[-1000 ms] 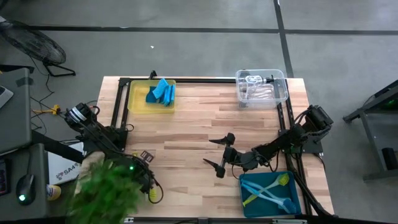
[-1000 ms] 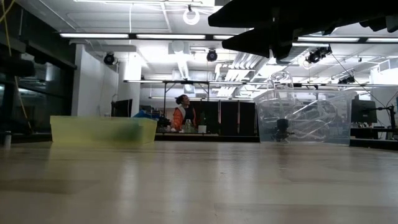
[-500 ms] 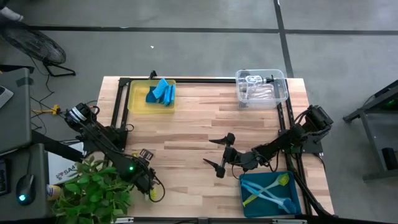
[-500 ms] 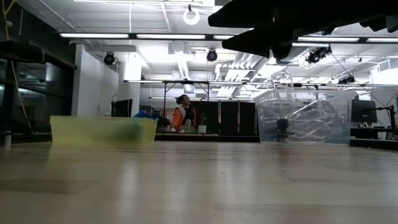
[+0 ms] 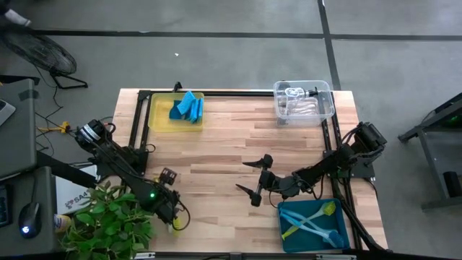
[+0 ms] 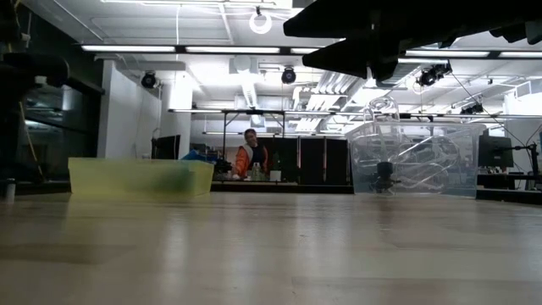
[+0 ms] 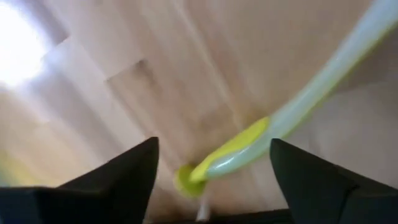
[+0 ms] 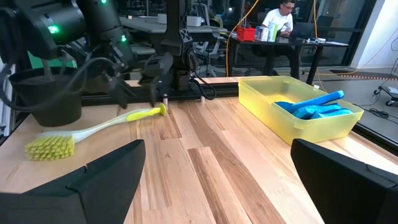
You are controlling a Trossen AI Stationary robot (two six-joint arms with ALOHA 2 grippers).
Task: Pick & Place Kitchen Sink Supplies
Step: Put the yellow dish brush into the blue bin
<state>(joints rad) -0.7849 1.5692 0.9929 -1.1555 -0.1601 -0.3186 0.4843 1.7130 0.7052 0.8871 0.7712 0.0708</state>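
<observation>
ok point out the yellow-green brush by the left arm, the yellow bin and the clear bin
yellow-green brush (image 8: 93, 129): right wrist view, on the pale handle, midway along.
yellow bin (image 8: 273, 118): right wrist view, on its near side wall.
clear bin (image 5: 326, 108): high view, on its right rim.

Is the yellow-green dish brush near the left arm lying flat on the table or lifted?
Lying flat: the yellow-green dish brush rests along the table, handle end before the left gripper.

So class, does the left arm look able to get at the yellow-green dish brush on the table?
Probably yes: the left gripper has open jaws astride the yellow-green dish brush's handle tip, with nothing between.
</observation>
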